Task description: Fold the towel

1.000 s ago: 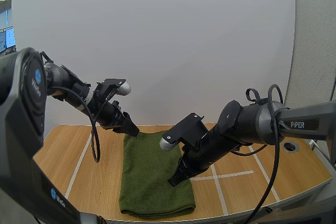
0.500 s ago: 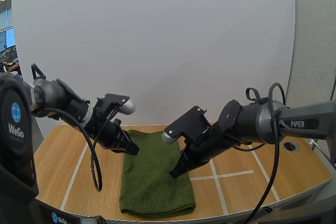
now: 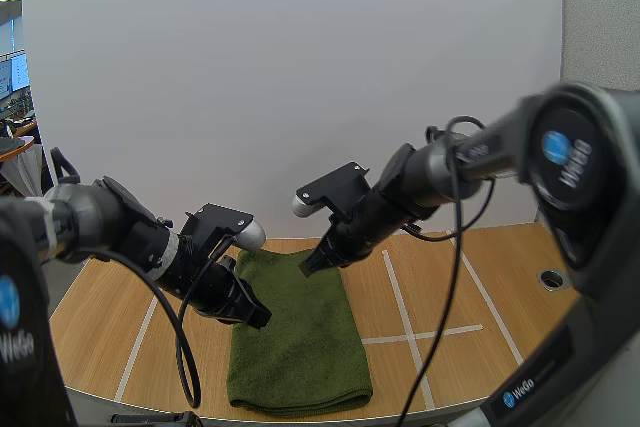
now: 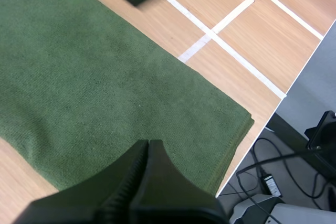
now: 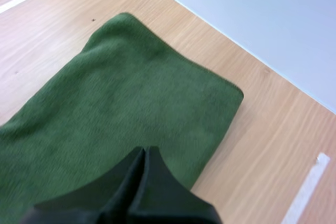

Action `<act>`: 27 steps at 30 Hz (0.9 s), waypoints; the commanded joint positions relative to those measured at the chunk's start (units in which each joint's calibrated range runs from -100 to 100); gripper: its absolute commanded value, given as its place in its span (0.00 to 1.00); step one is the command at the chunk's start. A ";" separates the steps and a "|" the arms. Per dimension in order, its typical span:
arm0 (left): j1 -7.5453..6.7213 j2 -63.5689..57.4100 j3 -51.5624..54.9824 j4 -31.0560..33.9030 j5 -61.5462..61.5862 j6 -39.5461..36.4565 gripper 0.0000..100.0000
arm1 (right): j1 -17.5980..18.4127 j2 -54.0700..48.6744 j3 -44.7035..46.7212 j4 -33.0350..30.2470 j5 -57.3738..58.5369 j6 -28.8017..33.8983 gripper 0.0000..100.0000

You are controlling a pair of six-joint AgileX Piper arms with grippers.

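Directly below left gripper [image 4: 148, 144], towel [image 4: 100, 72].

We see the towel [image 3: 300, 337] as dark green cloth, matt, with a fine nubby pile. Under it the table [image 4: 252, 51] looks like pale wood grain, smooth with a faint sheen, and the lines [image 4: 210, 35] beside the towel are flat white.
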 commanded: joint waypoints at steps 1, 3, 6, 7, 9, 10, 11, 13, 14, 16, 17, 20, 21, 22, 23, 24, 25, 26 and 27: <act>-0.18 -8.92 3.57 -0.36 0.95 -0.24 0.00 | -0.23 12.37 -12.91 3.53 -0.41 -1.87 0.00; -0.18 -10.04 3.58 -0.36 0.95 -0.61 0.00 | -0.23 15.35 -15.77 4.48 -0.41 -1.76 0.00; -0.18 -10.90 3.58 -0.36 0.95 -1.45 0.00 | -0.50 18.85 -18.51 6.25 -1.76 -1.54 0.00; -0.18 -11.02 3.58 -0.32 0.95 -1.61 0.00 | -0.67 19.57 -19.00 7.00 -2.74 -1.45 0.00; -0.18 -11.42 3.58 -0.07 0.95 -1.76 0.00 | -1.32 20.95 -19.87 8.92 -4.37 -1.45 0.00; -0.18 -11.54 3.58 -0.08 0.95 -1.76 0.00 | -1.62 21.34 -20.06 9.70 -4.63 -1.45 0.00; -0.18 -11.85 3.58 -0.08 0.95 -1.86 0.00 | -2.06 21.81 -20.33 10.37 -4.63 -1.45 0.00; -0.18 -11.98 3.58 -0.08 0.95 -2.09 0.00 | -2.94 22.54 -20.52 11.00 -5.44 -1.45 0.11; -0.18 -11.98 3.58 -0.08 0.95 -2.09 0.00 | -3.36 22.84 -20.52 11.41 -5.67 -1.45 0.21; -0.18 -11.98 3.58 -0.08 0.95 -2.09 0.00 | -4.02 23.67 -20.61 11.53 -5.84 -1.45 0.48; -0.18 -11.98 3.58 -0.08 0.95 -2.09 0.00 | -4.24 23.85 -20.61 11.53 -6.06 -1.55 0.55; -0.18 -11.98 3.58 -0.08 0.95 -2.09 0.00 | -4.42 25.36 -20.80 11.65 -7.44 -2.20 0.72; -0.18 -11.98 3.58 -0.08 0.95 -2.09 0.00 | -4.42 25.94 -20.95 11.65 -7.58 -2.19 0.72; -0.18 -11.98 3.58 -0.08 0.95 -2.09 0.00 | -4.42 26.76 -21.33 12.19 -7.58 -2.19 0.72; -0.18 -11.98 3.58 -0.08 0.95 -2.09 0.00 | -4.42 27.63 -21.87 12.93 -7.78 -2.19 0.72; -0.18 -11.98 3.58 0.03 0.95 -2.19 0.00 | -4.42 28.47 -22.50 13.21 -7.78 -2.19 0.72; -0.18 -11.98 3.58 0.14 0.95 -2.39 0.00 | -4.42 29.54 -23.22 13.93 -7.78 -2.19 0.72; -0.18 -11.98 3.58 0.27 0.95 -2.50 0.00 | -4.42 30.36 -23.74 14.51 -7.57 -2.19 0.72; -0.18 -11.98 3.58 0.49 0.95 -2.59 0.00 | -4.42 31.24 -24.43 15.39 -7.05 -2.19 0.72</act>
